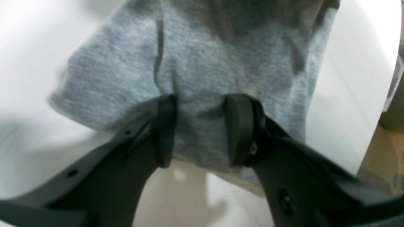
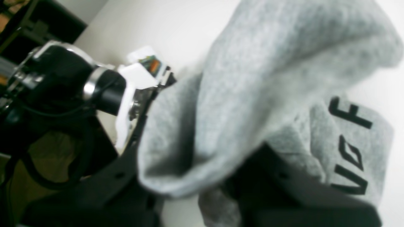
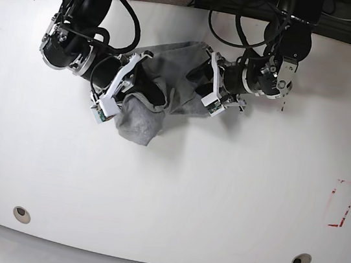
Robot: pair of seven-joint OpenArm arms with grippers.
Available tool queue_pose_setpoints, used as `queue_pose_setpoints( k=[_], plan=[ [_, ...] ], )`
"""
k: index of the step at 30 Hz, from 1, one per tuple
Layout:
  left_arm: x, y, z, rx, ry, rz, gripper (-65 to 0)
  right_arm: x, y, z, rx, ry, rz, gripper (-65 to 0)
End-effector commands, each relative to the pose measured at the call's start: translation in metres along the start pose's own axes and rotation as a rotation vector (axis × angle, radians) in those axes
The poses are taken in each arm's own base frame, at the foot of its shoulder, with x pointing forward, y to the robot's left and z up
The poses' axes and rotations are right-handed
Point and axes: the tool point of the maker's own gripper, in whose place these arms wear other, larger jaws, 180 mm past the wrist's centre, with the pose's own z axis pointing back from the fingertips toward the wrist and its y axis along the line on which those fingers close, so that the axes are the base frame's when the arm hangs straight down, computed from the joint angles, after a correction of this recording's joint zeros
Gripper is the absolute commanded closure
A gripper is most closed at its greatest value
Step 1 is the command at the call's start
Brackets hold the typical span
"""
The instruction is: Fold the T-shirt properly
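Observation:
The grey T-shirt [image 3: 169, 85] is bunched up between my two grippers at the back middle of the white table [image 3: 167, 189]. One crumpled lobe [image 3: 138, 125] sags onto the table below the right gripper. In the left wrist view the left gripper [image 1: 201, 101] is part open over the shirt [image 1: 202, 63], with cloth showing between its fingers. In the right wrist view the shirt [image 2: 252, 78] drapes over the right gripper's jaws and hides the fingertips; black lettering [image 2: 350, 148] shows at the right. In the base view the right gripper [image 3: 124, 84] is in plain sight, pinching the cloth.
A red-marked rectangle [image 3: 342, 204] lies at the table's right side. Two round holes [image 3: 21, 214] [image 3: 301, 261] sit near the front edge. The table's curved edge [image 1: 372, 126] runs close to the left gripper, and cables hang behind the arms.

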Motion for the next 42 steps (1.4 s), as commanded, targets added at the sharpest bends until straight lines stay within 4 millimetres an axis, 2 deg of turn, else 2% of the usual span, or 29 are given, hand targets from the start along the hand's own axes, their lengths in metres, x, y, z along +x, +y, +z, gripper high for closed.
queue_pose_setpoints(
  k=[1,6,7,10,12,15,17,19,24,31,37,42],
  plan=[
    [-0.019,0.006,0.002,0.025,0.093,-0.016,-24.4,0.016,0.005,0.001,0.022,-0.062,0.020,-1.3],
    [-0.020,0.006,0.003,0.026,0.094,-0.015,-24.4,0.006,0.013,-0.014,0.033,0.021,0.068,-1.7],
    [-0.019,0.006,0.003,0.028,0.092,-0.017,-24.4,0.001,0.013,-0.018,0.023,0.058,0.087,-3.6],
    [-0.011,0.006,0.007,0.036,0.072,-0.034,-24.4,-0.013,0.024,-0.032,0.036,0.141,0.135,-15.9],
    [-0.006,0.006,0.008,0.040,0.062,-0.044,-24.4,-0.024,0.033,-0.042,0.048,0.209,0.184,-29.3],
    [-0.004,0.006,0.009,0.043,0.056,-0.049,-24.4,-0.032,0.041,-0.050,0.048,0.267,0.238,-44.4],
    [0.004,0.009,0.013,0.058,0.035,-0.062,-24.3,-0.037,0.053,-0.056,0.079,0.291,0.268,-52.3],
    [0.015,0.017,0.022,0.092,0.001,-0.064,-24.3,-0.042,0.057,-0.057,0.099,0.315,0.293,-55.5],
    [0.035,0.040,0.049,0.191,-0.076,-0.056,-24.3,-0.041,0.060,-0.055,0.108,0.308,0.310,-53.3],
    [0.048,0.078,0.097,0.355,-0.147,-0.039,-24.3,-0.037,0.061,-0.048,0.136,0.232,0.297,-43.3],
    [0.038,0.099,0.123,0.444,-0.161,0.009,-24.3,-0.030,0.069,-0.041,0.200,0.150,0.254,-42.3],
    [0.029,0.118,0.145,0.522,-0.173,0.057,-24.3,-0.025,0.057,-0.037,0.159,0.124,0.235,-42.3]
  ],
)
